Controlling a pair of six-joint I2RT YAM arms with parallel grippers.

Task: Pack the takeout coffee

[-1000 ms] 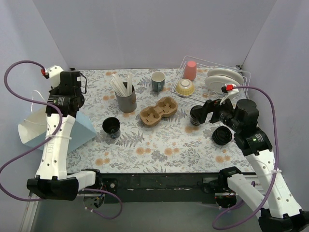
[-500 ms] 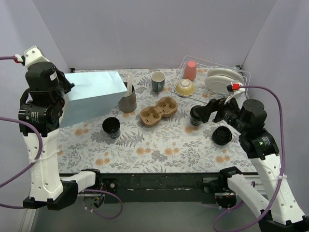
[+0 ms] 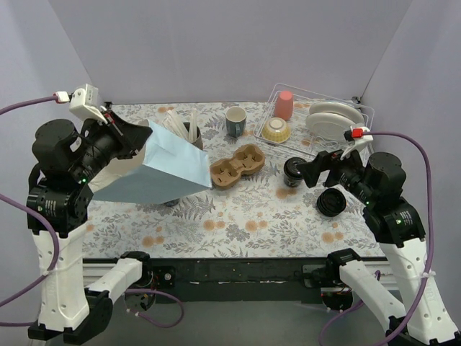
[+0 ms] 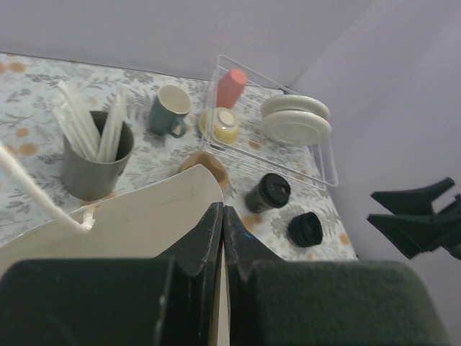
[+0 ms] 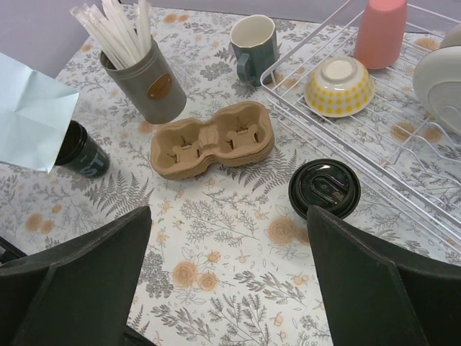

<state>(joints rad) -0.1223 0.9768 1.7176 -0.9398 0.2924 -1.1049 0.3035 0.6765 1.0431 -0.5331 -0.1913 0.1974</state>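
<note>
One bag (image 3: pixel 162 169) hangs pinched in the left gripper (image 4: pixel 222 216); the right gripper (image 5: pixel 229 216) gapes wide, apparently above a cup (image 5: pixel 324 189).

Grey cup of straws (image 5: pixel 148 83) at upper left, mug (image 5: pixel 253 43) right of it; wire rack (image 5: pixel 392 122) at upper right holds pink cup (image 5: pixel 380 32), yellow bowl (image 5: pixel 338 86) and plates (image 5: pixel 443 76).
</note>
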